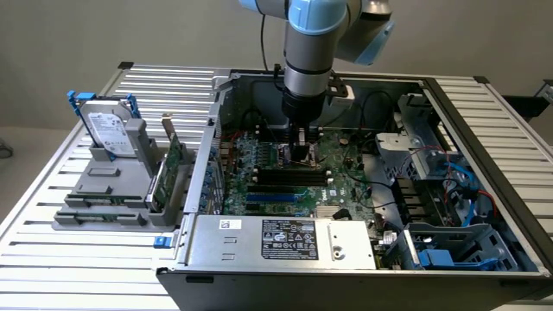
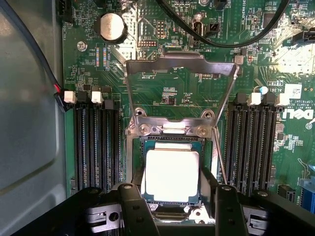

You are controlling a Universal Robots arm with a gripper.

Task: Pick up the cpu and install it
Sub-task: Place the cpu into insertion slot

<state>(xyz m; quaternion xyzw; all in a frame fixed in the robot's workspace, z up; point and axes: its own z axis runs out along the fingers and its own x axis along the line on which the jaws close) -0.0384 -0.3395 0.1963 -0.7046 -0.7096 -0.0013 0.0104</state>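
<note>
- The gripper [image 2: 175,189] stands part shut astride the cpu [image 2: 172,174], one black finger [image 2: 132,206] on each side. Whether the pads touch the chip's edges does not show.
- The cpu lies flat in the motherboard's socket [image 2: 209,147], pale metal top upward; no writing shows on it.
- Just beyond it, the socket's metal load plate [image 2: 179,64] is swung open over the green motherboard [image 2: 162,93].
- Black memory slots [image 2: 96,142] with white latches run along both sides of the socket.
- White "DELL" lettering [image 2: 307,118] is printed near the board's edge. The fine white print elsewhere is too small to read.
- Farther off sit a silver coin cell [image 2: 112,25] and black cables [image 2: 216,42].
- In the exterior view, the nearest part of the open computer case [image 1: 216,129] is the power supply [image 1: 259,243], which carries a black label [image 1: 289,241] with unreadable print.
- Behind it, the arm [image 1: 309,58] reaches straight down to the board, gripper [image 1: 298,146] low over it.
- At the exterior view's left, a grey holder [image 1: 108,194] on the slatted table [image 1: 52,259] carries a hard drive [image 1: 108,126] with a white label and blue bracket, and green circuit cards [image 1: 173,165].
</note>
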